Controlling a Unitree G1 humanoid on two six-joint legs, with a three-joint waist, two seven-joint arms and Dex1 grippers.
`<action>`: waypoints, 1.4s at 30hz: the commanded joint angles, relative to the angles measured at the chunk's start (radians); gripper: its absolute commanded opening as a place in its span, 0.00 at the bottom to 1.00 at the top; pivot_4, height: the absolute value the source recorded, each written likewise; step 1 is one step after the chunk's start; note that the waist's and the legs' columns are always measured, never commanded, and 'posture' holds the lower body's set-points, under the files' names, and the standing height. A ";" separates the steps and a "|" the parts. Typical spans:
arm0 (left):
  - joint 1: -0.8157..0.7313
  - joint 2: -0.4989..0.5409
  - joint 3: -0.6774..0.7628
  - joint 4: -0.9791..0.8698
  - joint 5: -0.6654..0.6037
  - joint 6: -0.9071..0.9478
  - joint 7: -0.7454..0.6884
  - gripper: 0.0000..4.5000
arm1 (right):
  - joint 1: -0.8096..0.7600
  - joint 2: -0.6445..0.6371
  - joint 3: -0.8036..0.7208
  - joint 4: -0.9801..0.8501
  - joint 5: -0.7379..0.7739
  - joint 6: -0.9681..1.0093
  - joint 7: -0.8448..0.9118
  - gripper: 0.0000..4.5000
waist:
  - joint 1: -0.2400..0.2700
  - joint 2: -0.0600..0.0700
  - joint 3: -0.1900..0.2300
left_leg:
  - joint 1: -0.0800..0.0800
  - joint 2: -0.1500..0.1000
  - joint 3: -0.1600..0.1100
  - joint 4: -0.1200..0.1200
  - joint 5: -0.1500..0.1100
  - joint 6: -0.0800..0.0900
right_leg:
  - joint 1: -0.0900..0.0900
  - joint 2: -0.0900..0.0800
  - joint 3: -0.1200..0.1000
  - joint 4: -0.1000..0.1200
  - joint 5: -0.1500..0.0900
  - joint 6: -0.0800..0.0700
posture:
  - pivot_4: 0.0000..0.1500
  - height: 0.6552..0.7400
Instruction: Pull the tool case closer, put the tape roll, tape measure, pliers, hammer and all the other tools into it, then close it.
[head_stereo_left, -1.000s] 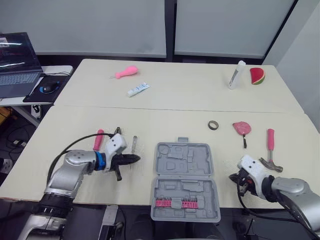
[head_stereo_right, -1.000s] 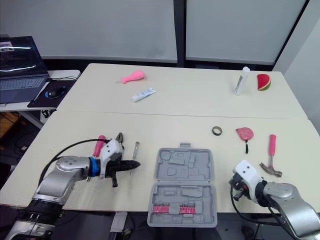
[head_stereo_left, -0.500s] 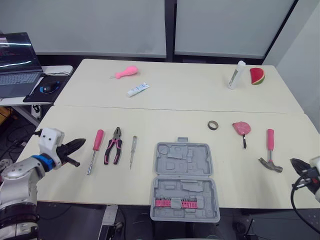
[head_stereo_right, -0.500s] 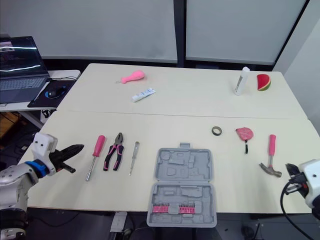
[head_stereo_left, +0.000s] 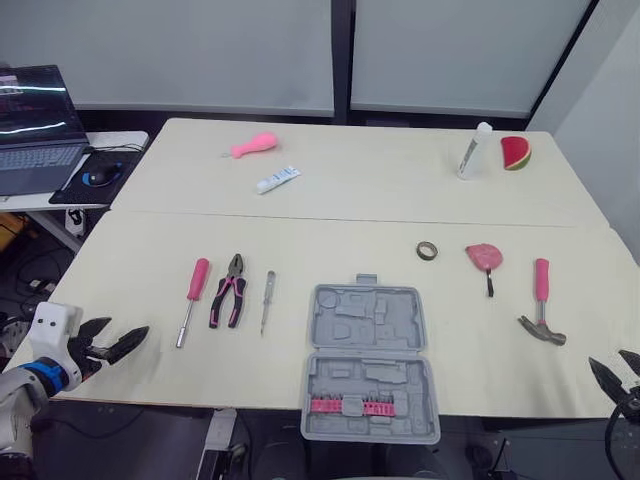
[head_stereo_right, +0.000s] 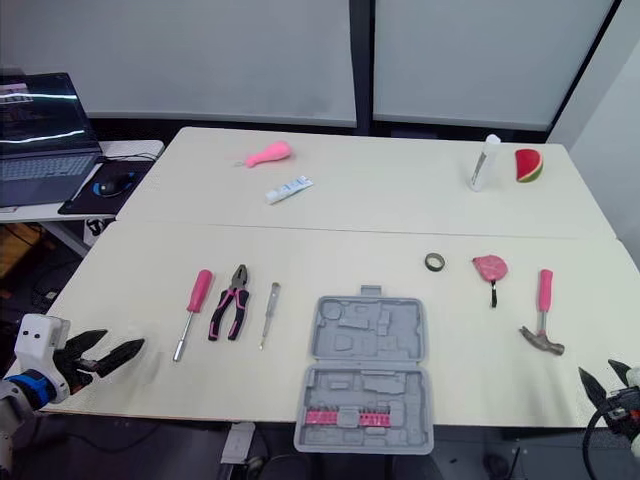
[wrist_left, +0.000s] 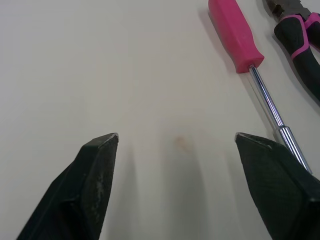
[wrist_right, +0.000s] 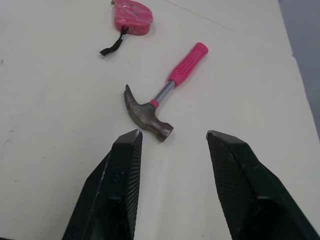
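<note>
Spanning most of the frame, the pale surface carries the open grey tool case at lower centre, its front edge jutting past the near rim, so it looks close enough already. The hammer lies at right, handle running up the frame, head at its lower end. Left of the case lie the pink screwdriver, the pliers and a thin driver, all lengthwise up the frame. The tape measure and tape roll sit above the case, to its right. The right pincer, lower right, gapes wide and empty, with the hammer head just ahead of it. The left pincer, lower left, is spread wider and empty, and the screwdriver's metal tip is the nearest thing to it.
</note>
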 joint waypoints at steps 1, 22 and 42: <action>0.020 0.006 0.017 -0.058 -0.021 0.001 -0.004 1.00 | 0.000 -0.034 -0.003 0.004 0.014 -0.012 0.020 0.72 | 0.000 0.000 0.000 | 0.000 0.000 0.000 0.000 0.000 0.000 | 0.000 0.000 0.000 0.000 0.000 0.000 | 1.00 1.00; -0.235 -0.051 -0.252 -0.465 -0.082 0.171 -0.105 1.00 | -0.460 -0.353 0.284 -0.022 0.036 0.197 0.065 1.00 | 0.000 0.001 0.000 | 0.000 0.000 0.001 0.002 0.002 -0.001 | 0.001 0.000 0.000 0.001 0.000 0.000 | 1.00 1.00; -0.455 -0.055 -0.533 -0.579 -0.063 0.244 -0.311 1.00 | -1.081 -0.171 0.816 0.330 -0.105 0.444 -0.056 0.62 | -0.006 0.001 0.001 | -0.002 0.000 0.000 0.003 0.004 -0.004 | -0.001 0.002 0.001 0.001 0.000 0.000 | 1.00 1.00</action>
